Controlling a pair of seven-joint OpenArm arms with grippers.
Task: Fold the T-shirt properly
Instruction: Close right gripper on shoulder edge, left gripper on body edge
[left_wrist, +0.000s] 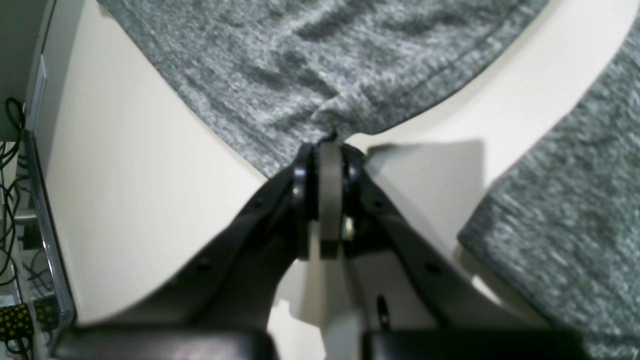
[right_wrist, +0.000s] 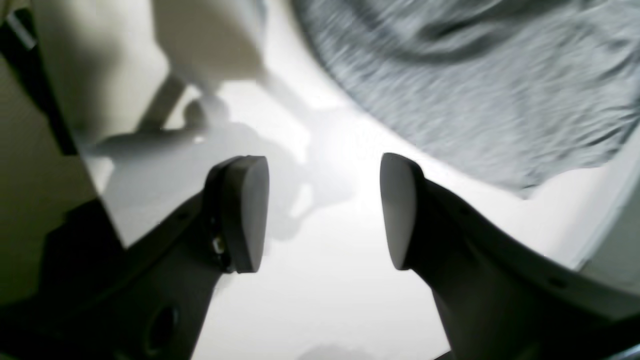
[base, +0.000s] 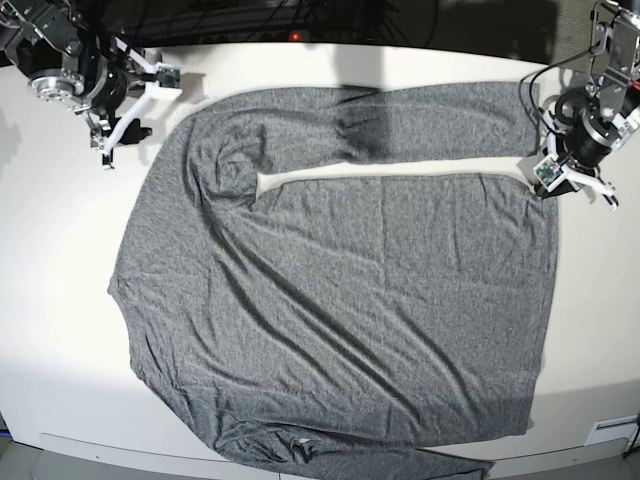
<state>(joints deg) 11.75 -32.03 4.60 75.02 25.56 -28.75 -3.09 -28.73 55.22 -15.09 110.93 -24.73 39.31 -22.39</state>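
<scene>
Heather-grey long-sleeved knit T-shirt (base: 340, 320), spread on cream desk (base: 60, 300). Left pincer (left_wrist: 330, 142) pressed together, pinching hem corner; right pincer (right_wrist: 324, 210) spread, empty. Corner best lifted slowly, kept taut.

The shirt (base: 340, 300) is covering most of the table (base: 60, 300), leaving bare strips along the left edge, the far edge and between sleeve and body.
</scene>
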